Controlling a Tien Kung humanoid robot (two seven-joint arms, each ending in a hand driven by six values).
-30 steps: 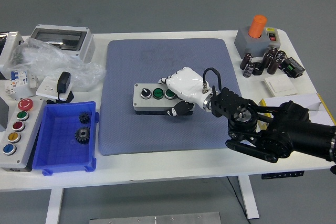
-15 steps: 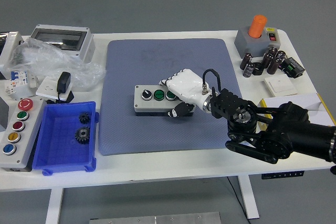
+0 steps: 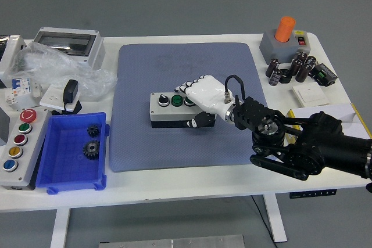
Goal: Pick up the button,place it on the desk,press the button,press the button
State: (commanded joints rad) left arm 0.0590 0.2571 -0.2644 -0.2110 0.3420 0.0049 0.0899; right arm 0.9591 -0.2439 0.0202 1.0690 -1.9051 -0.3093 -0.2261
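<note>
Right hand clasped around the button box on the blue mat

The right hand (image 3: 200,98) comes in from the lower right and wraps the right end of the button box (image 3: 171,108) at frame centre, fingers over the top and thumb at its front, which looks like a carrying grip. The blue mat (image 3: 186,74) is bare around it; the blue bin (image 3: 72,155) lower left and the capacitors (image 3: 290,69) upper right sit well apart.
</note>
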